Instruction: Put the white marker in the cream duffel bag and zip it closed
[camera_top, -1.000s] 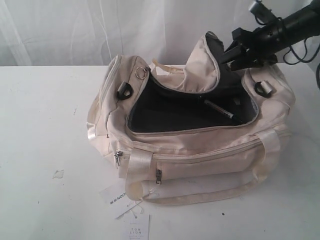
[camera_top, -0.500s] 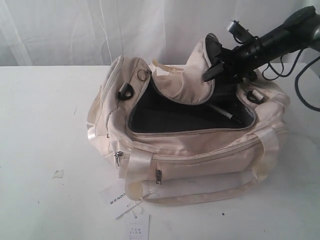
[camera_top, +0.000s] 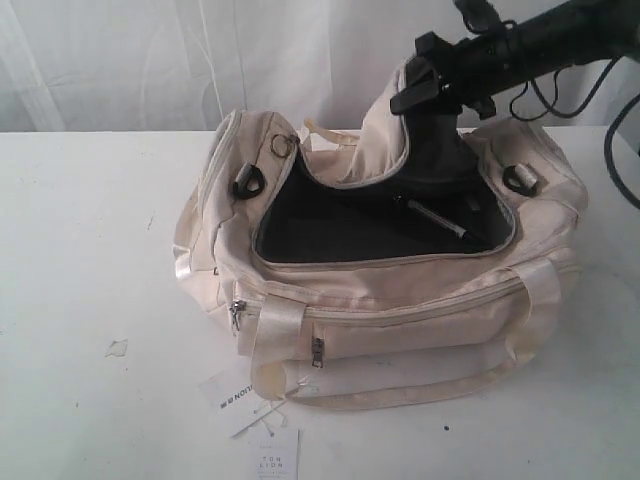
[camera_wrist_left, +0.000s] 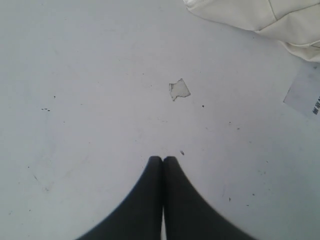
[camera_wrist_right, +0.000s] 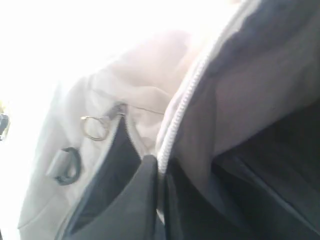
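Note:
The cream duffel bag (camera_top: 400, 310) lies on the white table with its top unzipped and its dark lining showing. Inside, near the right end, rests the white marker (camera_top: 436, 219) with its dark cap. My right gripper (camera_top: 412, 88) is shut on the zippered edge of the bag's top flap (camera_top: 385, 140) and holds it lifted above the opening; the right wrist view shows the flap's zipper edge (camera_wrist_right: 180, 115) pinched between the fingers (camera_wrist_right: 142, 195). My left gripper (camera_wrist_left: 163, 159) hangs shut and empty over bare table, away from the bag.
White paper hang tags (camera_top: 262, 425) lie on the table by the bag's front left corner. A small chip (camera_wrist_left: 179, 89) marks the tabletop. A metal ring (camera_top: 281, 146) and a black end ring (camera_top: 248, 182) sit on the bag's left end. A white curtain hangs behind.
My right gripper has closed on the flap's edge and moved up and left, lifting the flap higher. The marker and the left gripper have not moved.

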